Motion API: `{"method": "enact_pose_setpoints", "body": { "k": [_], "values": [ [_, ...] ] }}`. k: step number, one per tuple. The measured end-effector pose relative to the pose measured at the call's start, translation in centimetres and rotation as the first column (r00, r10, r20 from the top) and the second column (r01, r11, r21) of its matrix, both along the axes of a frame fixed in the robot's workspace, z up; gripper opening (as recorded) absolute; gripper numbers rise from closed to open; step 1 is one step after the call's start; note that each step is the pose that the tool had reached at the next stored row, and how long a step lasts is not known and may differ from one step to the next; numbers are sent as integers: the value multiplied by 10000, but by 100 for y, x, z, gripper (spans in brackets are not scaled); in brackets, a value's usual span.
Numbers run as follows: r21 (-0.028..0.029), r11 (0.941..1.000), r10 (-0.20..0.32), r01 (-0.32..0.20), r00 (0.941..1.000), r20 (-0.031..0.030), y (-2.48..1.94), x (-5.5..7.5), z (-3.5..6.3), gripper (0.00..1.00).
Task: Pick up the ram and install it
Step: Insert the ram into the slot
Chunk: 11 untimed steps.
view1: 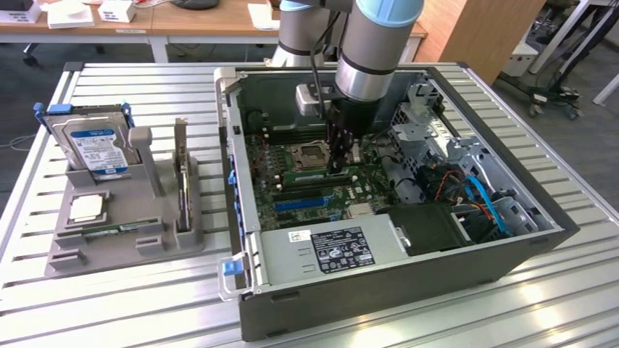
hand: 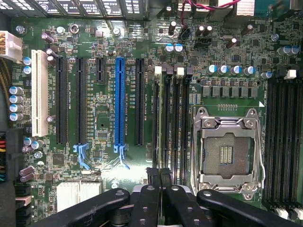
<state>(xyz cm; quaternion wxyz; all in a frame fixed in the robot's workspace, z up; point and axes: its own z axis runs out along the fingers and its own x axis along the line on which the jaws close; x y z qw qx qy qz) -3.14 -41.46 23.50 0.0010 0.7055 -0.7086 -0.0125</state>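
Observation:
My gripper reaches down into the open computer case, over the motherboard. Its two black fingers are closed on the ram, which is gripped between them. In the wrist view the gripper hangs just over the black memory slots beside the empty CPU socket. The thin green strip stands on edge in the slot line between the fingertips. From the wrist it shows as a narrow greenish edge.
On the exterior view's left a grey holder carries a blue-labelled hard drive, a tall dark expansion card, a CPU chip and a thin greenish stick. The case also holds a power supply, cables and a blue slot.

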Motion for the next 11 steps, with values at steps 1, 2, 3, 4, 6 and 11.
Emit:
{"method": "enact_pose_setpoints", "body": {
  "k": [1,2,3,4,6,11],
  "values": [
    [-1,10000,0,0,10000,0,-2,0,0,11],
    [0,10000,0,0,10000,0,-4,0,0,11],
    [0,10000,0,0,10000,0,-7,0,0,11],
    [0,10000,-1,1,10000,0,-8,0,0,11],
    [-1,10000,0,0,10000,0,-9,0,-2,11],
    [-2,10000,0,0,10000,0,-8,0,-10,11]
  ]
}}
